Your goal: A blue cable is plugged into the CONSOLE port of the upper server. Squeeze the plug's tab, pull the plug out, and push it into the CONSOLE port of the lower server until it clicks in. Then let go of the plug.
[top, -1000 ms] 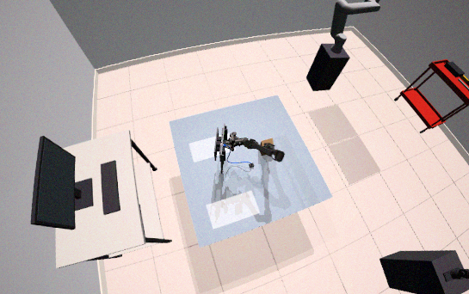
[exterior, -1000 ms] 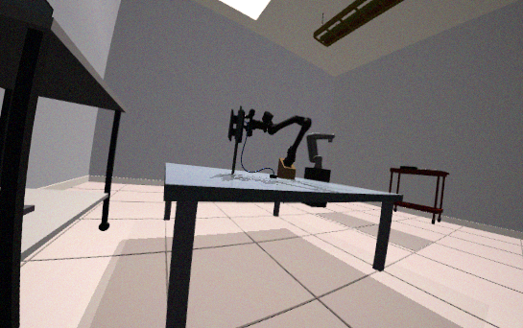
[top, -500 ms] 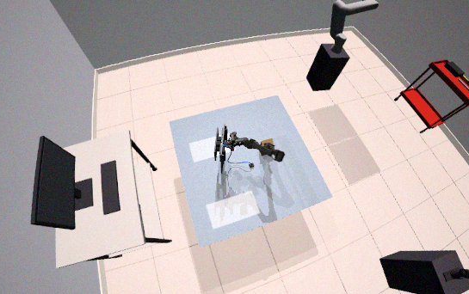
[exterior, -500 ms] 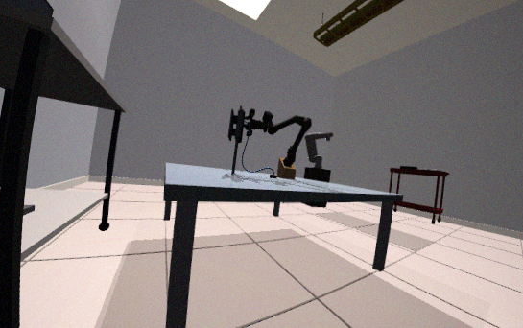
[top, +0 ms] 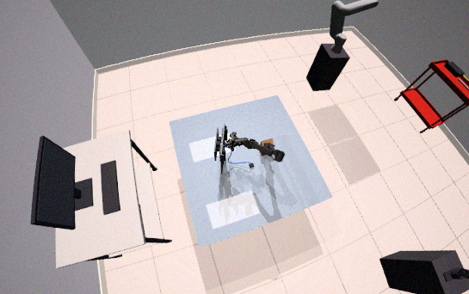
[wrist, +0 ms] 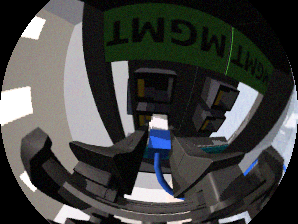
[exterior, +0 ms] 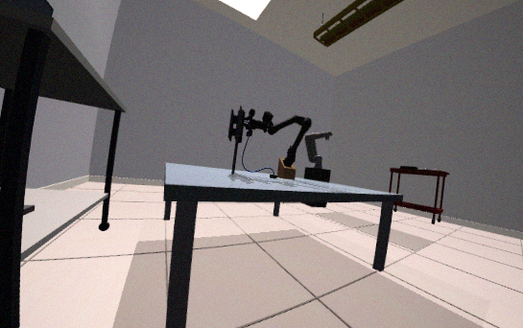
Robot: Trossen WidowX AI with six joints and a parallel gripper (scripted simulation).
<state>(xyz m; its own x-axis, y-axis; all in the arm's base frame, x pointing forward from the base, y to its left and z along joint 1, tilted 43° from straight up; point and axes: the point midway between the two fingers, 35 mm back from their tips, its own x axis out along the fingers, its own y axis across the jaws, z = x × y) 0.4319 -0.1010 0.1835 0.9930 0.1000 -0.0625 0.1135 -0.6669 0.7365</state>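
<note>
My gripper is shut on the blue plug, with one finger on each side. The plug's pale front end points at the lower socket of the left port pair in the wrist view and overlaps it. How deep it sits there, and its tab, cannot be told. The blue cable hangs from the plug and curves down to the table. The servers stand upright in front of the gripper. No CONSOLE lettering is readable.
A green MGMT label shows above the ports, upside down. More sockets lie to the right. A small dark block at the cable's far end rests on the blue-grey table. The arm's wooden base block stands behind.
</note>
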